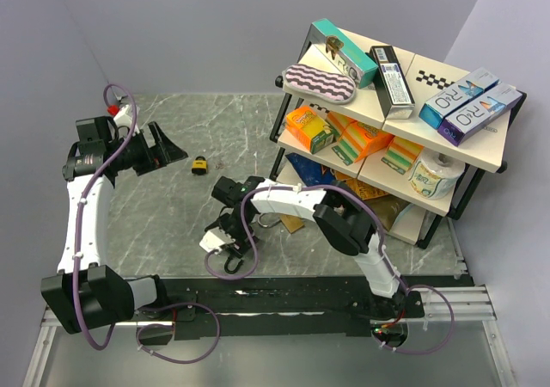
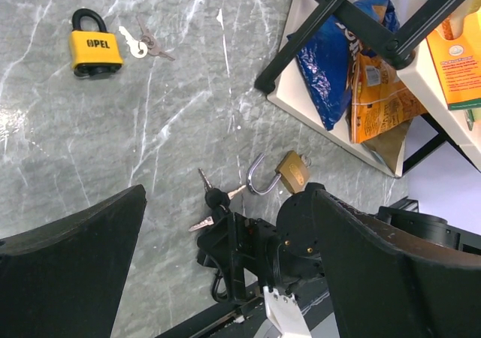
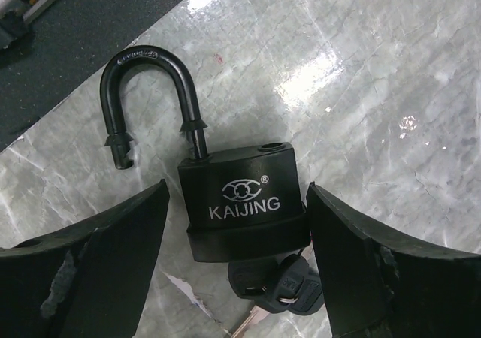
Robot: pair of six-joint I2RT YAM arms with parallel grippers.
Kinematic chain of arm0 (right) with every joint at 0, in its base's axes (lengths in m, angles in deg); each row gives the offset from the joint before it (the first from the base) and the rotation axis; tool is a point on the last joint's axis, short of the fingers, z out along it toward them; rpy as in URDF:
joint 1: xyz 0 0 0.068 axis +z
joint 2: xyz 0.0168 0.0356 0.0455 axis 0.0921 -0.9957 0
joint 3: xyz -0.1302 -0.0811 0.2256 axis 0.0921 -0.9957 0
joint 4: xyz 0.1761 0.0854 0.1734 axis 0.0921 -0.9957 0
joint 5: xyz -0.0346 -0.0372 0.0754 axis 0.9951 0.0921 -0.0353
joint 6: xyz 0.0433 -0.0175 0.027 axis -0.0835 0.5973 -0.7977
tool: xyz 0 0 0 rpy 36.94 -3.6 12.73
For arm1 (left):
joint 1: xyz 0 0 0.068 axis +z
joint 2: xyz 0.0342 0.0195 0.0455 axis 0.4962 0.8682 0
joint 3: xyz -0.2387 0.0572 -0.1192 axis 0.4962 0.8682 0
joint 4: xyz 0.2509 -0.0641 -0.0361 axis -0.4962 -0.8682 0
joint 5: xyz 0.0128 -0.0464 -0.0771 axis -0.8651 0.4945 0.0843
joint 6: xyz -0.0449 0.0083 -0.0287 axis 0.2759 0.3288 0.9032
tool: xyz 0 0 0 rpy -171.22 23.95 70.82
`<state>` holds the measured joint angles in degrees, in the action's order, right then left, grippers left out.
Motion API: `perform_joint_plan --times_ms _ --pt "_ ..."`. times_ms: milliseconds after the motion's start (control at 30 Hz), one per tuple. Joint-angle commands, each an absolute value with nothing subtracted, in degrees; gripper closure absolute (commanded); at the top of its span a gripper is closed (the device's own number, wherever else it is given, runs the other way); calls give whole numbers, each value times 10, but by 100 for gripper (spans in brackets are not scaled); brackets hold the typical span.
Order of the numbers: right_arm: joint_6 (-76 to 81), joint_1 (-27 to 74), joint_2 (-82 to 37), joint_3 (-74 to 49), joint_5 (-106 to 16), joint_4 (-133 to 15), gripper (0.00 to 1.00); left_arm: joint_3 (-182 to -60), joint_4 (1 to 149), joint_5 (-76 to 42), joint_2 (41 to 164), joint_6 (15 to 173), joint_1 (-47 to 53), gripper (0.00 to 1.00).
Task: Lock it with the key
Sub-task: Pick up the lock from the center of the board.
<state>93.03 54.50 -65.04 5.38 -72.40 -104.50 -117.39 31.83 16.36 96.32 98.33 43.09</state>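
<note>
A black KAIJING padlock (image 3: 240,199) lies flat on the marble table (image 3: 391,90), its shackle (image 3: 150,67) open. A key with a black head (image 3: 282,285) sits at the bottom of its body, with another on the same ring. My right gripper (image 3: 237,191) is open, one finger on each side of the padlock body, low over it (image 1: 225,242). My left gripper (image 1: 163,146) is open and empty, raised at the far left, looking down on the scene (image 2: 225,195).
A yellow padlock (image 2: 95,49) with loose keys (image 2: 143,43) lies on the table (image 1: 199,165). An open brass padlock (image 2: 289,171) and a bunch of black-headed keys (image 2: 214,199) lie beside the right arm. A stocked shelf rack (image 1: 404,103) stands at the right.
</note>
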Motion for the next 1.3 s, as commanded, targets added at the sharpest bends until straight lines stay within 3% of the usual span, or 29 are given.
perform_joint_plan --times_ms 0,133,233,300,400,433,900,1267 --pt "952 550 -660 52 -712 -1051 19 -1175 339 190 961 989 435 3" --pt "941 549 -651 38 -707 -1038 27 -1178 340 191 964 990 434 3" --pt "928 550 -651 44 -714 -1040 47 -1175 342 191 964 991 434 3" --pt "912 551 -645 50 -724 -1034 55 -1175 341 187 963 989 434 3" --pt "853 549 -627 51 -730 -1012 79 -1173 339 179 959 989 434 4" --pt "836 549 -620 47 -731 -991 100 -1171 339 180 959 986 434 4" --pt "580 531 -475 22 -722 -862 100 -1150 356 264 981 1003 435 1" --pt "567 522 -342 -41 -599 -856 100 -1123 334 359 994 948 446 1"
